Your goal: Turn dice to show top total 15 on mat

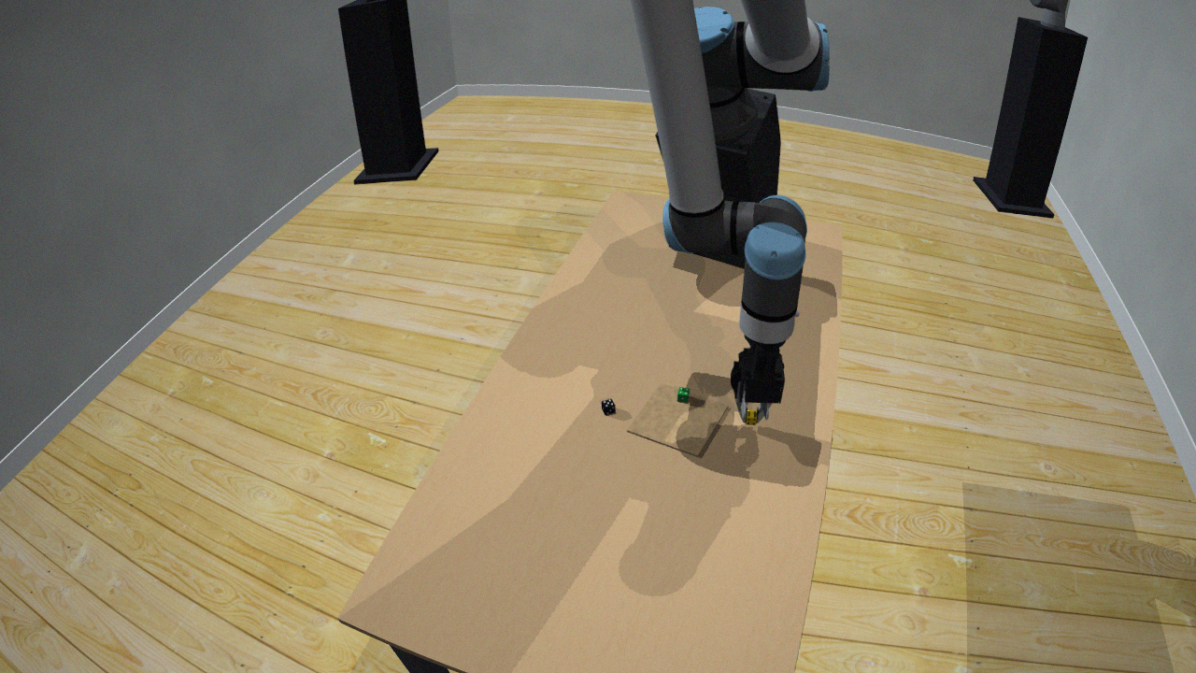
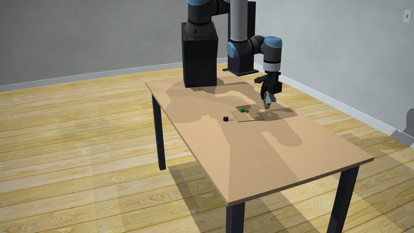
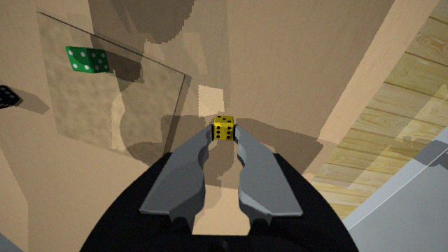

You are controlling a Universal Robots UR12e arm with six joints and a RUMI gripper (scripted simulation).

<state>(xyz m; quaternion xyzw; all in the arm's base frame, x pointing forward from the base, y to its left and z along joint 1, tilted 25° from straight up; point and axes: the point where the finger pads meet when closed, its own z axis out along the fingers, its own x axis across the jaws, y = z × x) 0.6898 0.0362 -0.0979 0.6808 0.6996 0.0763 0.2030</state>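
Grey walls (image 1: pixel 208 83) (image 2: pixel 86 37) (image 3: pixel 413 203) and a plank floor (image 1: pixel 208 376) (image 2: pixel 86 144) (image 3: pixel 413 70) surround the tan table (image 1: pixel 568 502) (image 2: pixel 277 168) (image 3: pixel 297 52). Over its right side, the gripper (image 1: pixel 752 416) (image 2: pixel 267 107) (image 3: pixel 223 125) points downward, grasping the yellow die (image 1: pixel 751 416) (image 2: pixel 267 106) (image 3: pixel 223 129) between its fingertips, one on each side. Six pips show on one face and three on another; which counts as the top is unclear. This die is right of the mat (image 1: pixel 656 422) (image 2: pixel 245 118) (image 3: pixel 80 105) and outside its edge; how high it is held cannot be judged.

Left of the gripper, the green die (image 1: pixel 683 394) (image 2: pixel 242 110) (image 3: pixel 87 60) rests on the mat, toward its far edge, with faces of four and five visible from the wrist. Farther left, the black die (image 1: pixel 607 407) (image 2: pixel 225 118) (image 3: pixel 7 96) is on the table, off the mat and apart from its left edge. Its top number is too small to read.

Beyond them, the arm's black pedestal (image 1: pixel 757 159) (image 2: pixel 199 63) stands at the far end.
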